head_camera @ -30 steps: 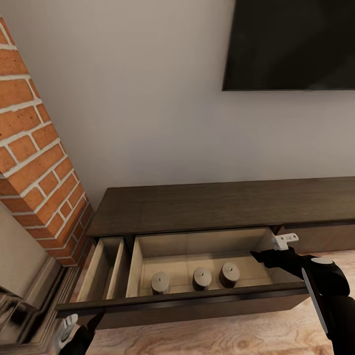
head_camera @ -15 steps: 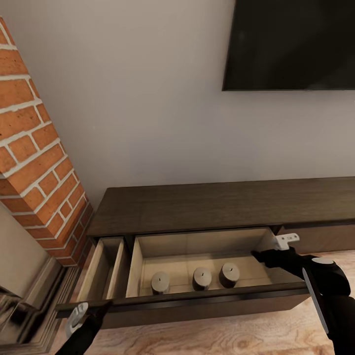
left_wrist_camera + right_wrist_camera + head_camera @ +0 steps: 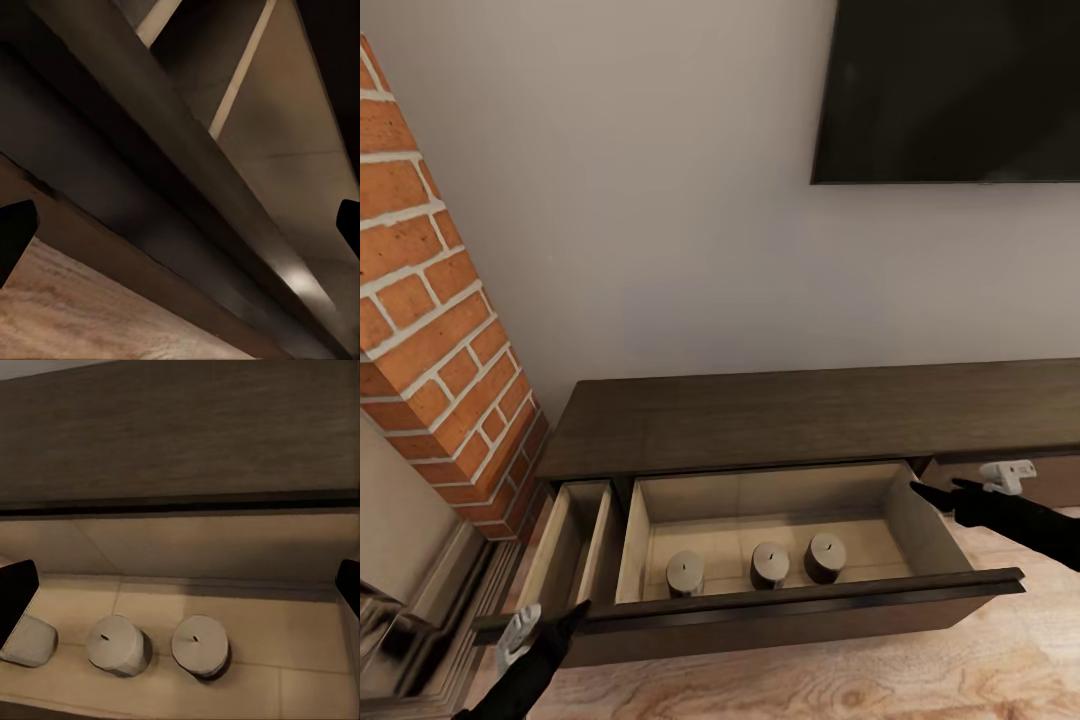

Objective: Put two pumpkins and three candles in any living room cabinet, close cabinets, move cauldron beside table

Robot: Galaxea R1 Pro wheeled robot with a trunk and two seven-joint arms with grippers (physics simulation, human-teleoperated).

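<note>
While the wide drawer (image 3: 780,590) of the cabinet (image 3: 810,415) stands pulled out, three candles (image 3: 769,565) are seen upright in a row on its pale floor. The left hand (image 3: 545,632) is held spread at the drawer front's left end. The right hand (image 3: 945,492), also spread, is held above the drawer's right wall.

Head view high above the open cabinet (image 3: 760,420); right wrist close over the same candles (image 3: 154,645).
</note>
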